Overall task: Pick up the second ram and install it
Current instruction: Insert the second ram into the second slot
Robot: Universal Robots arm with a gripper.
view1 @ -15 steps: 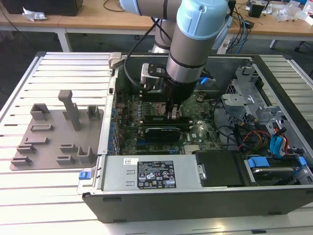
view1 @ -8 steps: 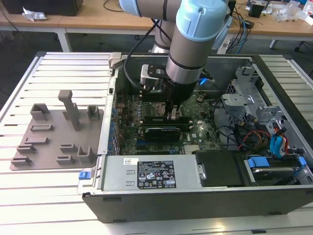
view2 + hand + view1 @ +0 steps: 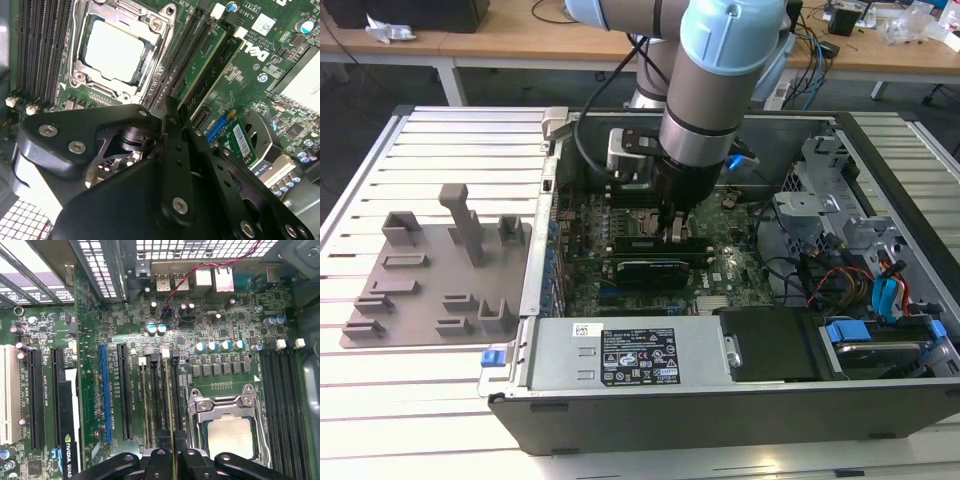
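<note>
Reaching down into an open computer case (image 3: 740,405), the arm's gripper (image 3: 675,232) stands over the green motherboard (image 3: 720,265), just beside the processor socket (image 3: 642,216) in the exterior view. Its two black fingers (image 3: 161,465) are drawn close together, and in the first wrist view the thin top edge of the second ram (image 3: 170,405) runs straight out from between them, upright in a memory slot next to the socket (image 3: 227,432) with its bare silver processor. Seen from the second wrist view, the fingers (image 3: 175,165) are pinched on the end of that green stick (image 3: 202,62), which stands on edge in the slots beside the socket (image 3: 117,50); another green stick (image 3: 222,67) stands parallel just beside it. Whether the held stick is fully seated cannot be told. A black card (image 3: 650,268) sits across the board just below the gripper in the exterior view. Outside the case, toward the exterior view's left, a grey fixture tray (image 3: 430,280) with upright posts rests on the slatted metal table (image 3: 440,140). Toward the exterior view's right, the case holds metal drive cages (image 3: 830,200) and coloured cables (image 3: 880,290).
</note>
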